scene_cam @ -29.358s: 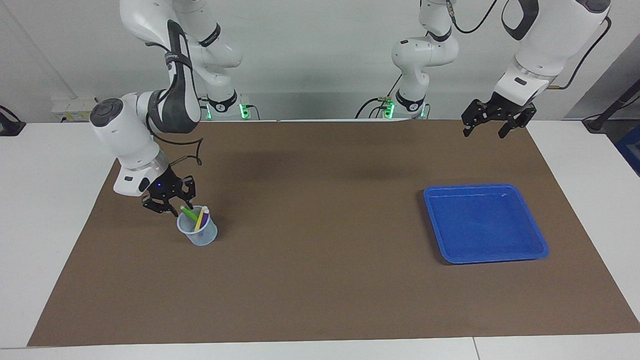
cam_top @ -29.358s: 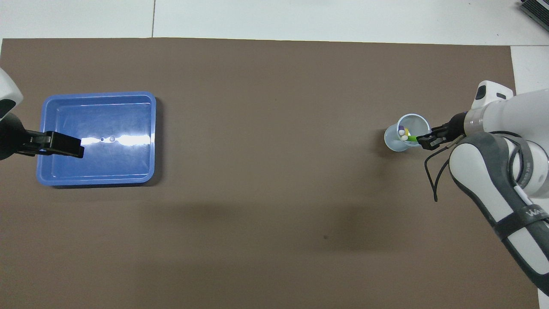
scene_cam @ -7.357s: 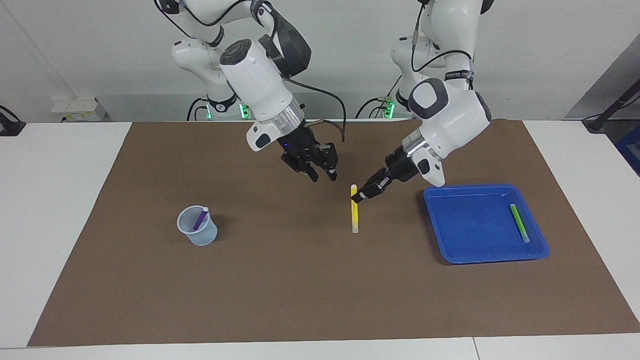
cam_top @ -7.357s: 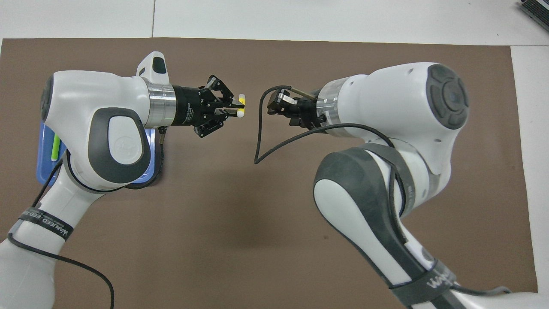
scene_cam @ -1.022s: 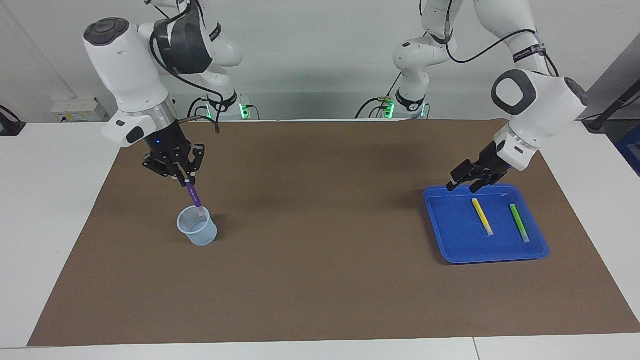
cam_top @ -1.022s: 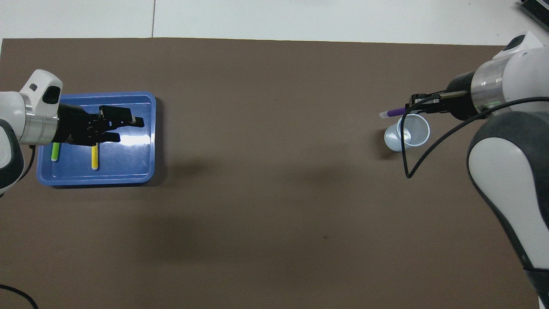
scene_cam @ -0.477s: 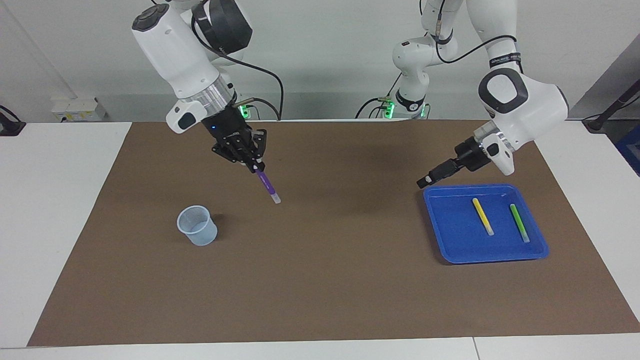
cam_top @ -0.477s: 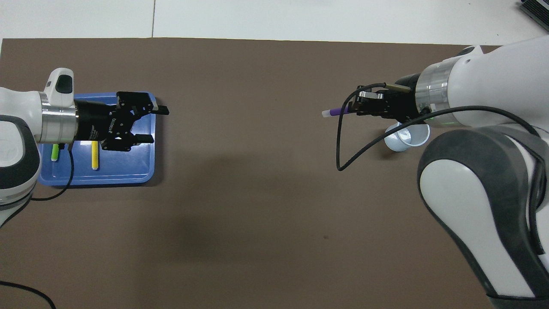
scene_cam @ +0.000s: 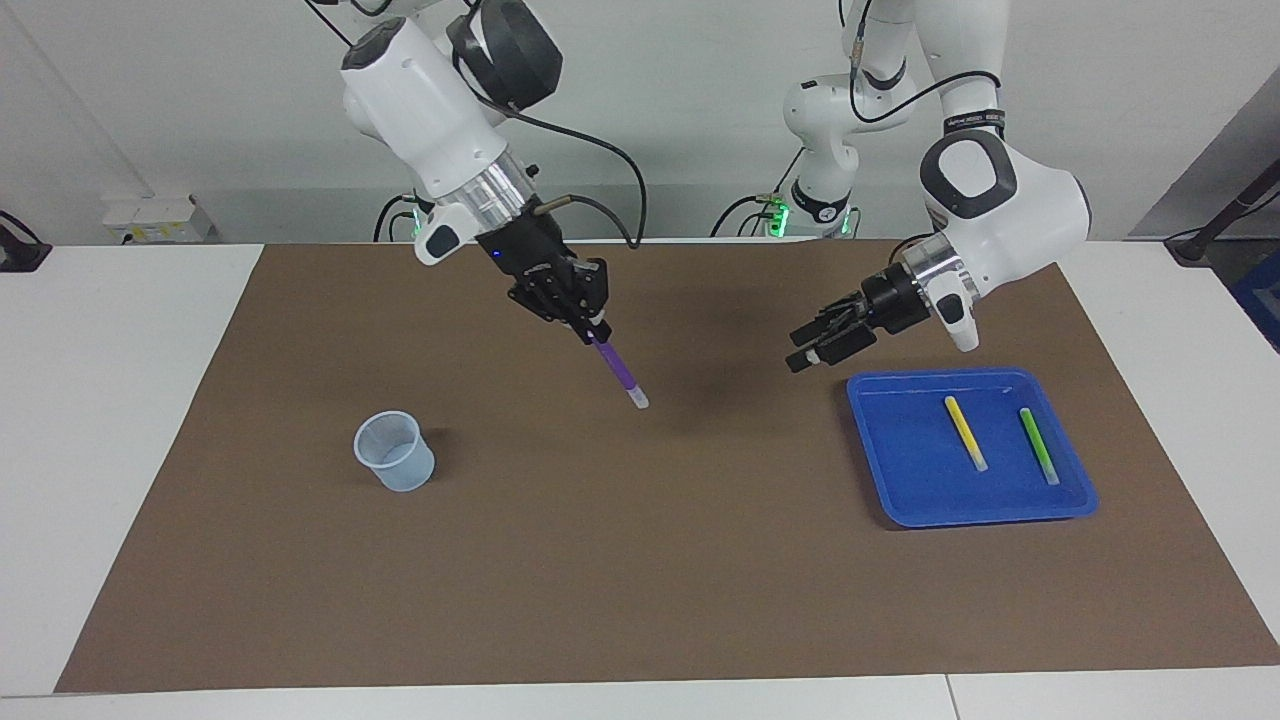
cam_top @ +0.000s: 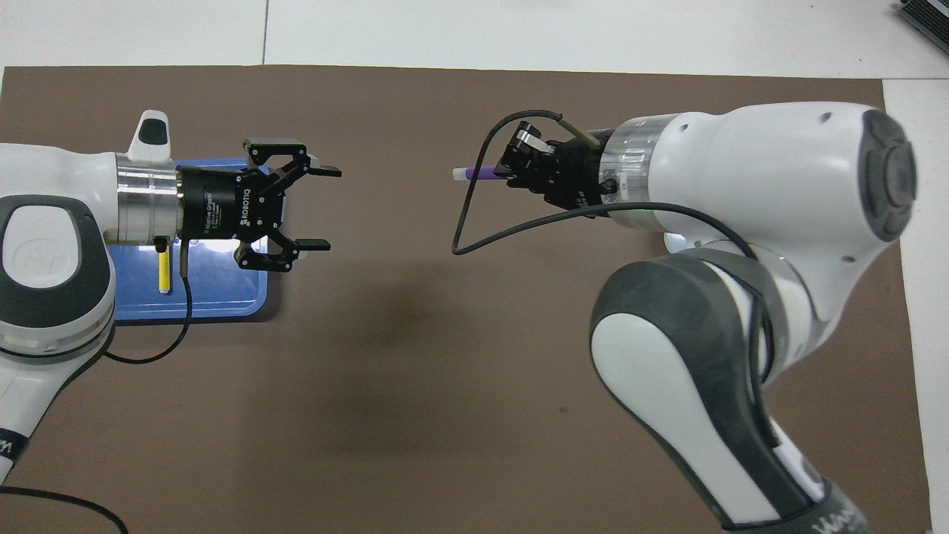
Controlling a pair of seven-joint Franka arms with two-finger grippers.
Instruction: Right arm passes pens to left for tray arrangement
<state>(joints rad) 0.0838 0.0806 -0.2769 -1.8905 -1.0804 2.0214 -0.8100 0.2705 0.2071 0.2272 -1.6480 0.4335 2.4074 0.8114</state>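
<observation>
Right gripper fingers are clamped on the top end of the purple pen, which hangs tilted w/ its pale tip down, up in the air over the mat's middle. Left gripper fingers are spread wide, empty, over the mat just beside the tray, aimed at the pen but well apart from it. Yellow pen and green pen already lie side by side in the tray; clear cup sits empty toward the right arm's end. Risks, imo: the grip is only at the pen's end, so it could pivot or slip before the takeover; if the left fingers close off-axis or the right lets go early, the pen drops onto the mat. Pen tilt vs. the left fingers' line looks mismatched, so a glancing grab is possible.
</observation>
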